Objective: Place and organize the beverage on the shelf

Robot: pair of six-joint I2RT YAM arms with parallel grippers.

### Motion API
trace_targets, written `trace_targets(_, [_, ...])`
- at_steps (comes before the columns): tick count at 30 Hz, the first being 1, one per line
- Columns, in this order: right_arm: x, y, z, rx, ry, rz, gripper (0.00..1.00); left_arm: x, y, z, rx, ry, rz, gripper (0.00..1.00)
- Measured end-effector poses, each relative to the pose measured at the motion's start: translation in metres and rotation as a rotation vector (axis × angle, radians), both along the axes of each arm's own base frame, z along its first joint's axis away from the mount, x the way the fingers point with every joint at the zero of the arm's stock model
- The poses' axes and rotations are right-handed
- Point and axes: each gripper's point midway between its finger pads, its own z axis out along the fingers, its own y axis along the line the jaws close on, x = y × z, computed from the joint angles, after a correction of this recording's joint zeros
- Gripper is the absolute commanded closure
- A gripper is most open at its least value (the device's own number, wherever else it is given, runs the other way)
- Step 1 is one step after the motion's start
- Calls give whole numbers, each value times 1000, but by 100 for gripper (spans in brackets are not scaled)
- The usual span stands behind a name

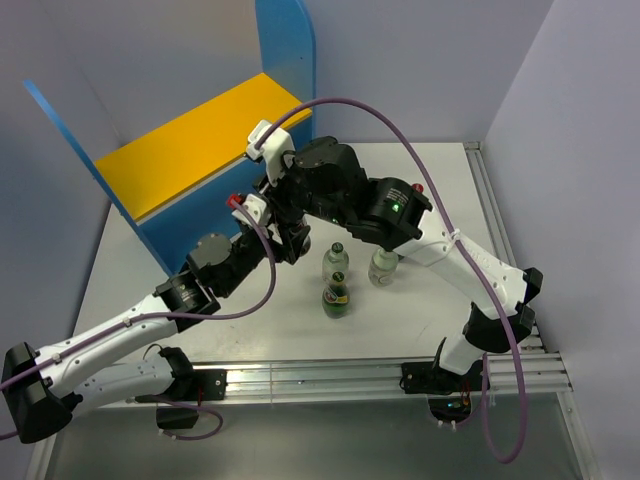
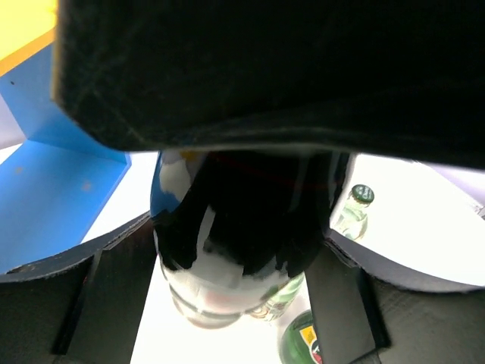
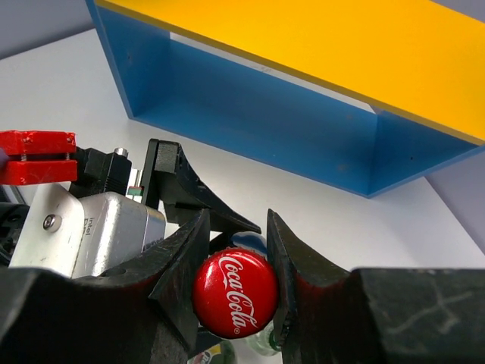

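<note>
Cola bottle (image 2: 242,205) sits inside both tools: left tool (image 2: 227,262) clenched round its body, right tool (image 3: 236,235) pinching the red cap (image 3: 235,294). Probably heavy, rigid and slick, so the body grip looks safer. Shelf (image 3: 250,114) lies just beyond the right tool.

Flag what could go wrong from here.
1. The left gripper and right gripper both appear clamped on one cola bottle; uneven motion could twist it loose.
2. The small bottles stand close by the arms and could get knocked.
3. The tall bottle may catch the yellow top board of the shelf.
</note>
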Motion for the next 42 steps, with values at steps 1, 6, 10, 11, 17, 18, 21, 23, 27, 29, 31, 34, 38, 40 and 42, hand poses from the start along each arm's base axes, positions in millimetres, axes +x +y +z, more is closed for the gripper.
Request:
trace_targets(1, [-1, 1, 0, 3, 5, 1, 100, 0, 0, 0, -4, 0, -2, 21])
trace_targets(6, [-2, 3, 2, 26, 18, 6, 100, 0, -1, 4, -21, -10, -1, 20])
trace_targets(10, [-3, 3, 3, 35, 19, 7, 100, 0, -1, 7, -28, -16, -4, 43])
trace_targets(11, [-3, 4, 4, 40, 16, 9, 100, -1, -2, 7, -26, -21, -8, 57])
trace_targets(17, [-2, 5, 2, 52, 12, 2, 99, -1, -3, 6, -30, -11, -6, 100])
trace_targets(18, [-1, 4, 1, 57, 11, -6, 99, 0, -3, 5, -26, -8, 1, 100])
trace_targets(21, [2, 0, 3, 74, 7, -28, 88, 4, -4, 5, -17, -1, 15, 100])
trace_targets(23, [3, -1, 6, 89, -3, -36, 74, 4, -5, 9, -17, -1, 18, 100])
trace_targets(27, [2, -4, 11, 122, -24, -41, 54, 2, -6, 14, -21, -4, 13, 100])
trace_targets(29, [2, -6, 16, 133, -44, -50, 48, 3, -6, 12, -23, 9, 19, 100])
trace_targets(31, [1, -13, 21, 138, -55, -66, 42, 7, 0, 8, -20, 25, 50, 100])
trace_targets(34, [0, -24, 42, 193, -93, -92, 37, 14, 9, -2, 19, 50, 107, 100])
trace_targets(38, [-12, -39, 76, 293, -130, -92, 33, 25, 13, -19, 102, 88, 165, 100])
trace_targets(40, [-16, -49, 91, 334, -149, -101, 32, 28, 13, -26, 140, 104, 178, 100])
trace_targets(42, [-20, -62, 105, 374, -168, -117, 32, 31, 14, -28, 164, 114, 186, 100])
